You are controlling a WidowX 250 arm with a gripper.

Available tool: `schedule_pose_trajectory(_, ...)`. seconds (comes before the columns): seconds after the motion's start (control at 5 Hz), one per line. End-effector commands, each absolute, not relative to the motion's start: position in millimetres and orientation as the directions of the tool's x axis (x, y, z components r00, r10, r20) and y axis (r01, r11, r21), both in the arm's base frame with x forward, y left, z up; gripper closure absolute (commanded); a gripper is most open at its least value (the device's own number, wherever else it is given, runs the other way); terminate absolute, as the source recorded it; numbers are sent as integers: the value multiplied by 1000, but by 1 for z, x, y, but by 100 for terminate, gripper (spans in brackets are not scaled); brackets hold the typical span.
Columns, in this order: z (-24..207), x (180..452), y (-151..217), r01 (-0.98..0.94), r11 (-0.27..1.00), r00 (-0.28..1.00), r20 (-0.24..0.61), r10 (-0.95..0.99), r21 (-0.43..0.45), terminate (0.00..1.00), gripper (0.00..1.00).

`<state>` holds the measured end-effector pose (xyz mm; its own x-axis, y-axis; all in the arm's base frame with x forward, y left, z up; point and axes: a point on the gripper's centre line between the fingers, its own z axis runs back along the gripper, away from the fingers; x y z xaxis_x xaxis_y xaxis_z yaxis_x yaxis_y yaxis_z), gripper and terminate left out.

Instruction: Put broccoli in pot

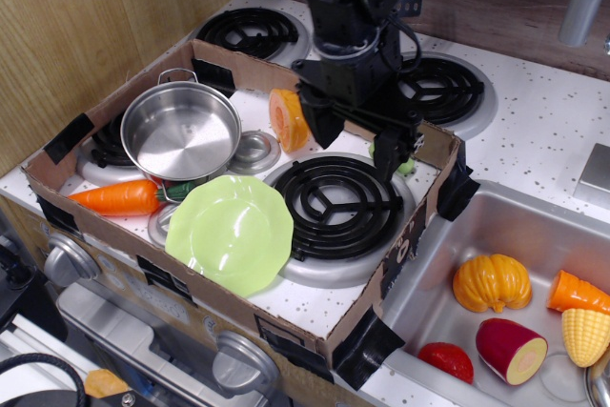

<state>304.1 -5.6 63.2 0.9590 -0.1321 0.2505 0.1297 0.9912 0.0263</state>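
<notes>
Arm reaching down from top centre, my gripper (360, 140) spread open, empty, just left of the half-hidden broccoli (407, 166).

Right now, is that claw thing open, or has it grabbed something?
Gripper: open, holding nothing, its two fingers spread apart; the broccoli peeks out beside the right finger, not gripped.

Your arm comes in from the top of the frame, right of centre, and reaches steeply downward. The black wrist housing sits in the upper middle, cables looping along its right side. Below it your gripper (355, 139) points down with its jaws spread apart: one finger hangs at the left, near frame centre, and the other (386, 152) hangs lower to the right. Nothing shows between them.
</notes>
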Motion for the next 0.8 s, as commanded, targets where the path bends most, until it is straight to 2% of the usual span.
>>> schedule_pose_trajectory(0.0, 52, 342, -8, 162, 986, 941, 295, -164, 31, 0, 0)
schedule_pose_trajectory(0.6, 21, 364, -8, 188, 981, 941, 294, -168, -38, 0, 0)
